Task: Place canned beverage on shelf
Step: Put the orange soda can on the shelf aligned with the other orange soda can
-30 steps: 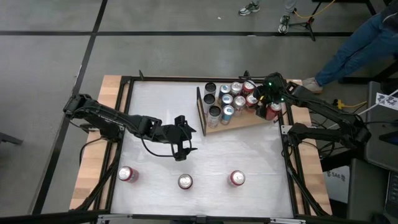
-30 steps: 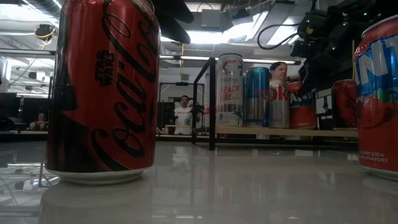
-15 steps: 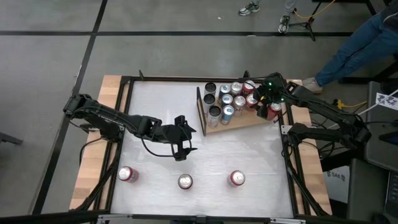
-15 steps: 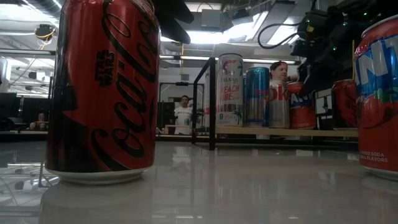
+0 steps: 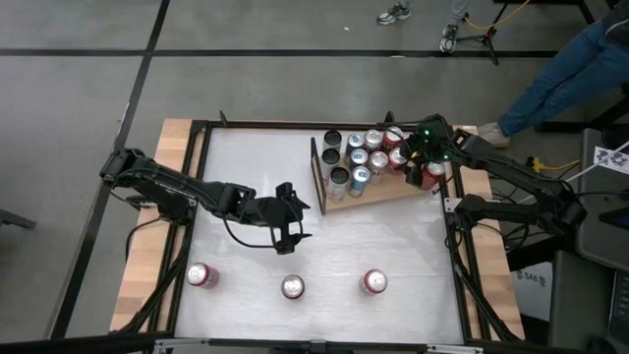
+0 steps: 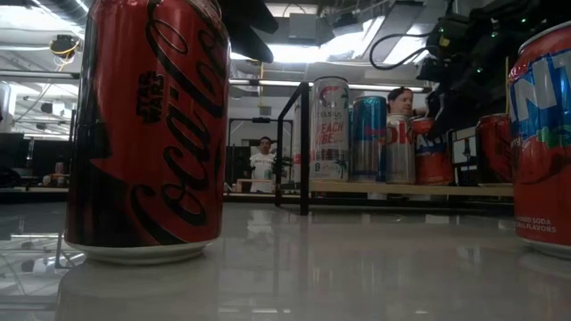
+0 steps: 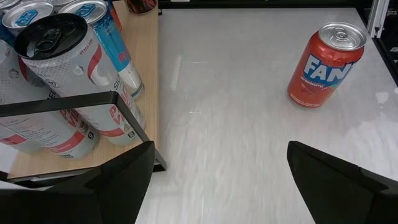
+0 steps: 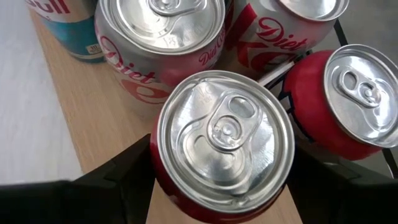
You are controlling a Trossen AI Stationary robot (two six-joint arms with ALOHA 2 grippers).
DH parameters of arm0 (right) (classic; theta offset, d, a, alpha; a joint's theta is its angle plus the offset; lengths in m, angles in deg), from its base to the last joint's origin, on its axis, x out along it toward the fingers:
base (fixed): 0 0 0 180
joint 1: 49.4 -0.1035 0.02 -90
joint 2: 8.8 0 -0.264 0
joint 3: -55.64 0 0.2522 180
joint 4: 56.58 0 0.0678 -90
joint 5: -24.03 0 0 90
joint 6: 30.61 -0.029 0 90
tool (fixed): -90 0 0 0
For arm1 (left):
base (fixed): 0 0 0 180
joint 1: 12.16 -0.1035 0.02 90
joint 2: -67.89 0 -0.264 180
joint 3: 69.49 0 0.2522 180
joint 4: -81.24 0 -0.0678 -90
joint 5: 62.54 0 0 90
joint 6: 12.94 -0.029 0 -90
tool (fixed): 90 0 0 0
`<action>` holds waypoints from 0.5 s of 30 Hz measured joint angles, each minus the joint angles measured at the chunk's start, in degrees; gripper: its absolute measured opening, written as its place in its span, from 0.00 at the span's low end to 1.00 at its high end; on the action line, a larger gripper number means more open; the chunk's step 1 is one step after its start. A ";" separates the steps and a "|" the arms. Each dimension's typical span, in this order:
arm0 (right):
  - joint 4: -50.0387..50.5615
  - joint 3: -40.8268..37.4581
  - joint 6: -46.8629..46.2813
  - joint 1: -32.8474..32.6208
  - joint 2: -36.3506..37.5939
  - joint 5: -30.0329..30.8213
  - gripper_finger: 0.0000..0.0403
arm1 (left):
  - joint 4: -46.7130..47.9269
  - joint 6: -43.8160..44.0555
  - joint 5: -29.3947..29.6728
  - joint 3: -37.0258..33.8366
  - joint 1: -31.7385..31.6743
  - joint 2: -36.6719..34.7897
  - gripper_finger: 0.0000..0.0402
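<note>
Placing step in hand: right gripper (image 8: pixel 217 186) at the far right end of the shelf (image 5: pixel 388 199), jaws clamped either side of a red can (image 8: pixel 222 140), upright, lid and pull tab facing straight up, long axis vertical. Can over the light wooden board, close beside two Diet Coke cans (image 8: pixel 163 37) and another red can (image 8: pixel 348 93); cannot tell whether its base already rests on the board. Next move, by judgement: confirm the can seated flat, then spread the jaws and lift straight up, with little clearance to the neighbours and a risk of tipping one.

Left gripper (image 7: pixel 217 180) waiting over mid-bench, beside the shelf's black frame (image 7: pixel 81 102), jaws wide and empty. Fanta can (image 7: pixel 325 65) standing upright on the white bench (image 7: pixel 236 124) ahead. Two more cans, among them a Coca-Cola can (image 6: pixel 147 125), in a row along the near edge, likely next for pickup.
</note>
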 joint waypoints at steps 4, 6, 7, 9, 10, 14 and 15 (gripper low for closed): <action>-0.84 -0.09 0.03 0.00 -0.04 0.31 0.71 | -0.01 0.01 0.01 0.00 0.01 0.00 0.89; -0.83 -0.09 0.04 0.00 -0.04 0.33 0.74 | -0.01 0.01 0.01 0.00 0.00 0.00 0.89; -0.81 -0.09 0.04 0.00 -0.04 0.33 0.76 | -0.01 0.01 0.01 0.00 0.00 0.00 0.89; -0.76 -0.09 0.06 0.00 -0.04 0.28 0.81 | -0.01 0.01 -0.01 0.00 0.02 0.00 0.89; -1.03 -0.09 0.04 0.00 -0.04 0.30 0.83 | -0.01 0.01 0.00 0.00 0.01 0.00 0.89; -1.23 -0.07 0.04 0.00 0.00 0.22 0.90 | -0.01 0.01 0.00 0.00 0.00 0.00 0.89; -1.23 -0.07 0.04 0.00 0.00 0.13 0.90 | -0.01 0.01 0.00 0.00 0.02 0.00 0.89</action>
